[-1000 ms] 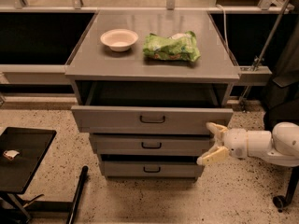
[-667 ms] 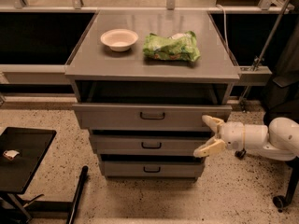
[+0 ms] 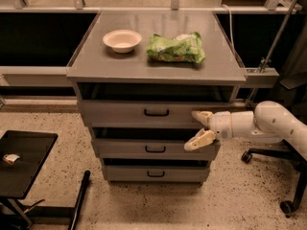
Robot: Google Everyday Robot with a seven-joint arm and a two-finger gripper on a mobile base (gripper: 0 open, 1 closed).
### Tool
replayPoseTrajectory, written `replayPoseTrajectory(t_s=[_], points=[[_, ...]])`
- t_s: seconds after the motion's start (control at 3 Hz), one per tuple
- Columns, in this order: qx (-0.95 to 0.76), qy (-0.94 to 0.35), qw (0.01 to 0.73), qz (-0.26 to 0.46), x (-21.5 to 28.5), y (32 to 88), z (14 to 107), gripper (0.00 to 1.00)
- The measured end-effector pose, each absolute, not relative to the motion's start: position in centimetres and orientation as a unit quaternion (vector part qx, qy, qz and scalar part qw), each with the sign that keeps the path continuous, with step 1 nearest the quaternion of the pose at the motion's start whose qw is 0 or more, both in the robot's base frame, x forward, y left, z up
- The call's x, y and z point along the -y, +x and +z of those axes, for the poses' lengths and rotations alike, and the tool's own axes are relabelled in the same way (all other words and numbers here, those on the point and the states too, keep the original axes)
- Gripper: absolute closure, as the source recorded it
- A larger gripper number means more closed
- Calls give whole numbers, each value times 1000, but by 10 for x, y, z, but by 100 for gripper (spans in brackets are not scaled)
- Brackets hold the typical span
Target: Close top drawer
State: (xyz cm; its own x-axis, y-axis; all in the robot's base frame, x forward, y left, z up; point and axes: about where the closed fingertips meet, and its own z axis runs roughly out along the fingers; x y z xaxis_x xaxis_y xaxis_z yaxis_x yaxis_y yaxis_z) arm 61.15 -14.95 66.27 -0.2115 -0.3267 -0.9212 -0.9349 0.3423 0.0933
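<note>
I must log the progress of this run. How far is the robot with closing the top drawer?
Done: the approach; the open gripper is at the right end of the front of the top drawer. In hand: the push, already under way. Left: the rest of the travel; the drawer sticks out from the cabinet, a dark gap showing behind its front.

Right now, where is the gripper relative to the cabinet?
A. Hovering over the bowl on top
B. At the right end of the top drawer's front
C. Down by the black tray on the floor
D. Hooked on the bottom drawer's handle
B: the gripper, jaws spread apart, is at the right end of the top drawer front, to the right of its handle. That drawer is pulled partly out.
</note>
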Motion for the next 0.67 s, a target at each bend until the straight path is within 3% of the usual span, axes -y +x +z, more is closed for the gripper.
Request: replayPoseTrajectory(t_s=[0.67], points=[[-711,-470,399,337,132,620,658,0]])
